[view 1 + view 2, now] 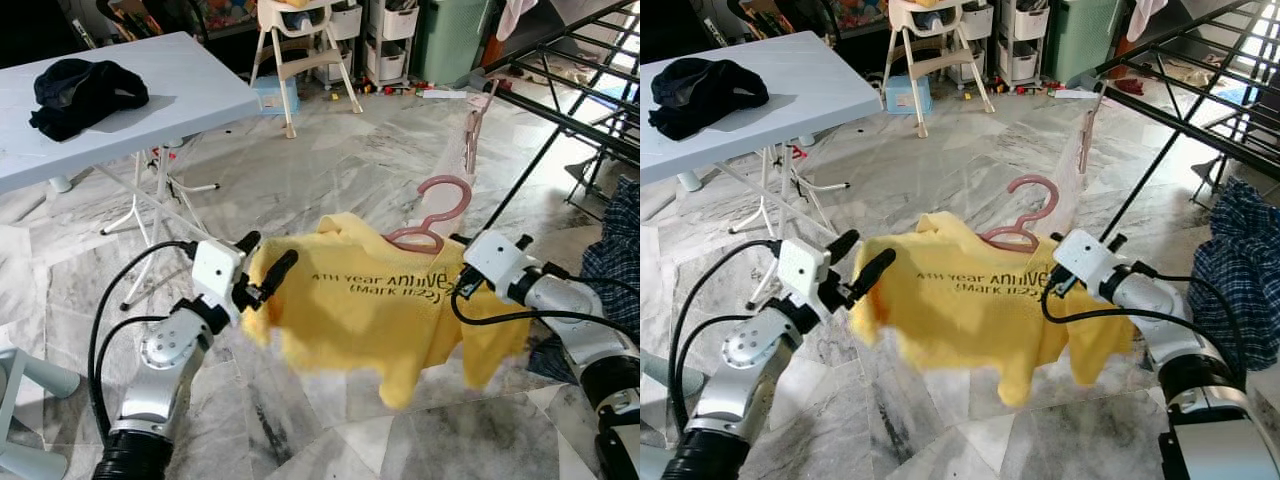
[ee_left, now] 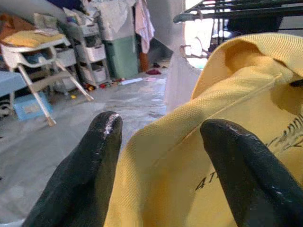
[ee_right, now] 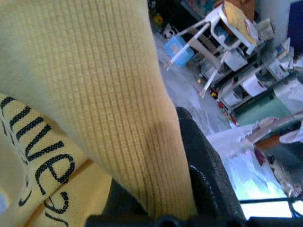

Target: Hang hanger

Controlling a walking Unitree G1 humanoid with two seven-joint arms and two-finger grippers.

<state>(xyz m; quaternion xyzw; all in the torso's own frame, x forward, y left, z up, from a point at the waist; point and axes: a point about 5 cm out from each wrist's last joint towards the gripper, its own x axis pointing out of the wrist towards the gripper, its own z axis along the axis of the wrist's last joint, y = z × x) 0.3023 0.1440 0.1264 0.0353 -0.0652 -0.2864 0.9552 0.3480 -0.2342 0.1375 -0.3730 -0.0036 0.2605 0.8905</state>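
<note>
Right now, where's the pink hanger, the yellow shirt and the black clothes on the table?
pink hanger (image 1: 445, 192), left eye view, on its hook.
yellow shirt (image 1: 350, 320), left eye view, on the front below the lettering.
black clothes (image 1: 85, 92), left eye view, middle of the pile.
</note>
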